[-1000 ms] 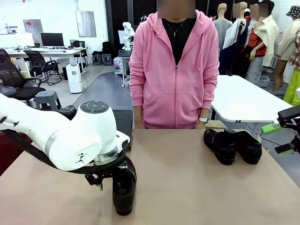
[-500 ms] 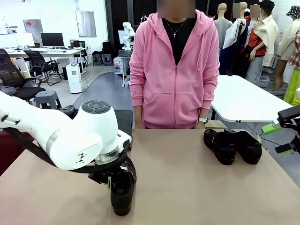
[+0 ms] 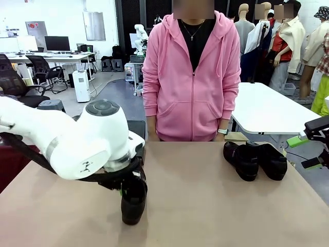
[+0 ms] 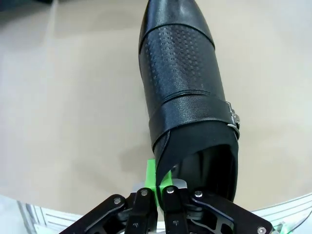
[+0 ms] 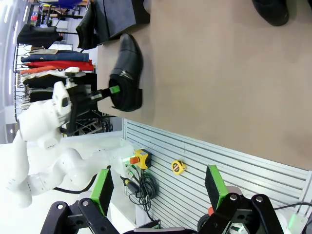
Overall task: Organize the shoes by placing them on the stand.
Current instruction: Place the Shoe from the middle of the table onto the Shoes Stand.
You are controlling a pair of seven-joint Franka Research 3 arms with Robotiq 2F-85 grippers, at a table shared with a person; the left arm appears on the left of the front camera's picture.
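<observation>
In the front view, the left gripper (image 3: 126,188) was clamped on the heel end of one shoe (image 3: 133,203), so I judge the step in hand was carrying this held shoe to the stand (image 3: 136,128). The stand lay just beyond the held shoe, at the far edge of the table (image 3: 205,206). Two other shoes (image 3: 255,159) lay well to the right of the held shoe, and the right gripper (image 3: 308,149) hung past them with its fingers wide apart and nothing between them.

In the left wrist view, a green pad (image 4: 155,178) pressed the outer wall of the held shoe's heel opening. Bare table surrounded its toe (whether the sole touched the table, I could not tell).

In the right wrist view, the held shoe was close to the near table edge. A shoe on the stand (image 5: 87,24) took one end of it. The next move probably calls for lifting forward over the stand's front edge into a free place.
</observation>
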